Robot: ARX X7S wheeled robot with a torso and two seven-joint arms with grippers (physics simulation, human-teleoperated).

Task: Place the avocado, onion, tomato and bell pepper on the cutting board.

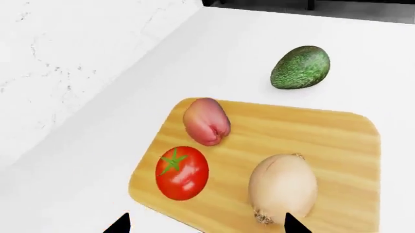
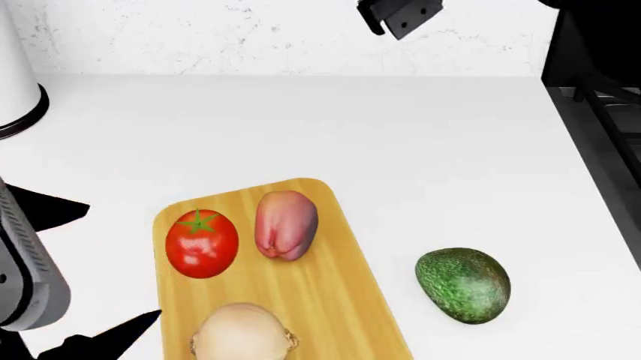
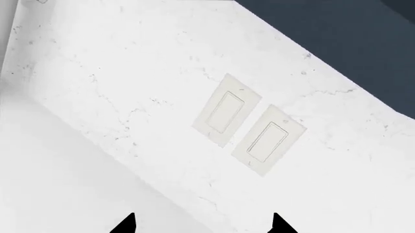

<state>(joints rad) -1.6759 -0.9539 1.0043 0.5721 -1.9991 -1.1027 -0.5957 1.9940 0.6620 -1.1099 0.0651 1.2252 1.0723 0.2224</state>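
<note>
A honey-yellow cutting board [image 2: 331, 285] with lengthwise grain carries a glossy red tomato [image 2: 201, 243] with a green star cap, a pinkish, purple-shaded bell pepper [image 2: 285, 224] and a pale tan onion [image 2: 243, 333]. At three o'clock, the avocado [image 2: 463, 284] is dark speckled green.

No writing, label, brand, number or sign can be read in any view; the cutting board [image 2: 341, 262], the vegetables and the two wall plates [image 3: 250, 124] all show plain, unmarked surfaces.
</note>
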